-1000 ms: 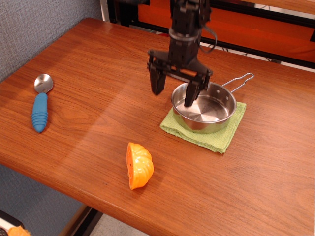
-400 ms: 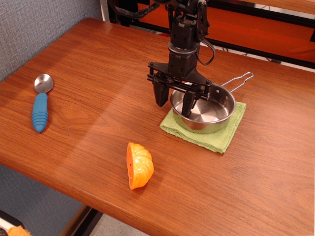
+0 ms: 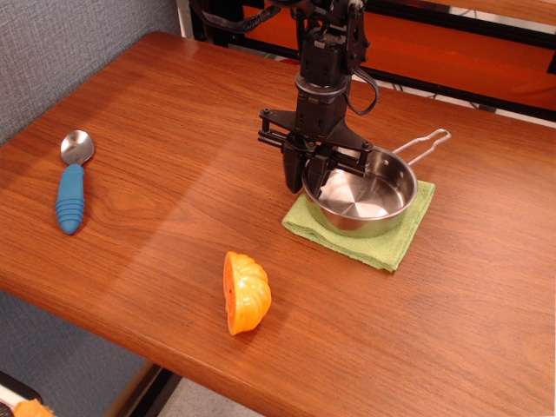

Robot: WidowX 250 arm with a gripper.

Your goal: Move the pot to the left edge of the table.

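Tool (image 3: 305, 176): closed on the left rim of the pot (image 3: 365, 195), 1 finger inside, 1 outside. Pot: seated on a green cloth (image 3: 395, 239), right of the counter (image 3: 156, 156) centre. Orange mould (image 3: 245, 292): near the front edge. Blue-handled spoon (image 3: 70, 187): near the left edge.

A grey fabric partition wall (image 3: 78, 43) is standing at left. Orange panels (image 3: 452, 52) with black framing are running behind.
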